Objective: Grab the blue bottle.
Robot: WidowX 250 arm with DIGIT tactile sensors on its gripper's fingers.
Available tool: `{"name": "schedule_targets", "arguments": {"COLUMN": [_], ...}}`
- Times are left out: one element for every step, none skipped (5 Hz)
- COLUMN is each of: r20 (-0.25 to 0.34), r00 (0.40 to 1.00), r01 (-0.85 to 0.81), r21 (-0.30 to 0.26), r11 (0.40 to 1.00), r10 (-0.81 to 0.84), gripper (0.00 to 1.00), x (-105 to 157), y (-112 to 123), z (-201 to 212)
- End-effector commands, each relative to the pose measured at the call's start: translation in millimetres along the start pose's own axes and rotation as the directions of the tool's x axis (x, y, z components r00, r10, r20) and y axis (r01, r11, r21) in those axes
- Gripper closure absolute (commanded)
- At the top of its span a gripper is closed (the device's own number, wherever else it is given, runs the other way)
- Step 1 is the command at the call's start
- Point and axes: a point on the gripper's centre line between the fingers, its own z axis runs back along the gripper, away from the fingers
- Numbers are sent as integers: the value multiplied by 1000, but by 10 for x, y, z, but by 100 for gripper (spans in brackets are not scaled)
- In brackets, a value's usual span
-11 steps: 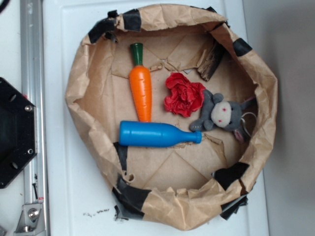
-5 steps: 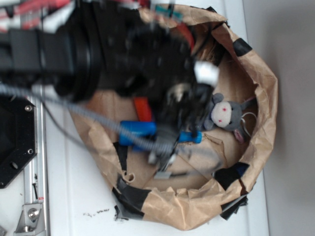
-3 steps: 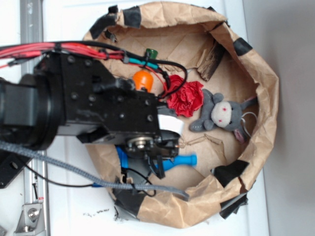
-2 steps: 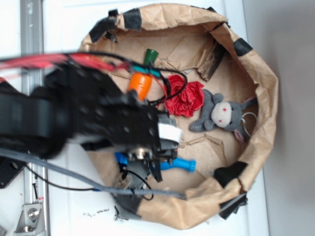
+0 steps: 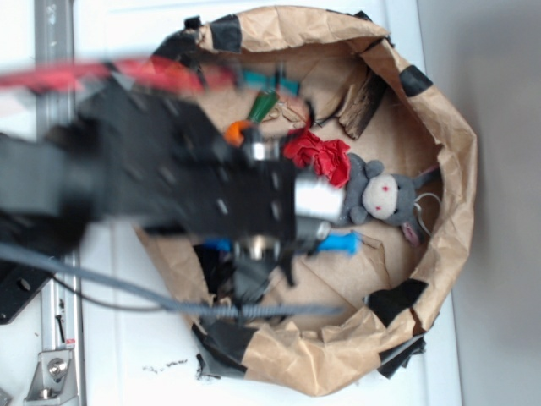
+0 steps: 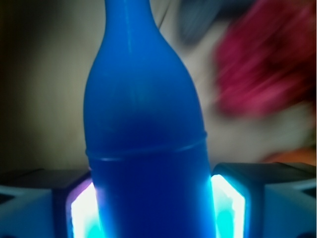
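The robot arm (image 5: pixel 152 182) reaches in from the left over a crumpled brown paper bowl (image 5: pixel 452 161) patched with black tape, sitting on a white table (image 5: pixel 118 355). The arm is blurred in the view from above and covers most of the bowl's left half. Under it lies the blue bottle (image 5: pixel 341 244): only its narrow neck shows, poking out to the right just below the gripper, plus a sliver of blue body at the left of the wrist.

Up close from the wrist, the bottle (image 6: pixel 143 129) fills the middle, neck pointing away. The gripper (image 6: pixel 154 206) has one finger on each side of the wide body; both pads (image 6: pixel 225 203) sit right against the plastic and glow with blue light, so the jaws are pinching the bottle.

A red crumpled flower (image 5: pixel 321 156) lies beside the arm's end, touching a grey stuffed mouse (image 5: pixel 385 199) to its right. The carrot (image 5: pixel 241 128) shows only an orange bit and its green top, tilted, near the bowl's far wall.
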Motion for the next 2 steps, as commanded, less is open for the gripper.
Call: {"name": "schedule_targets", "arguments": {"r20": [99, 21], "r00": [904, 903], "r01": [-420, -428], "r21": [41, 18], "r11": [906, 903], "r10": [415, 428], "gripper": [100, 100], "x": [-7, 75], "y": [441, 533], "z": [1060, 1213]}}
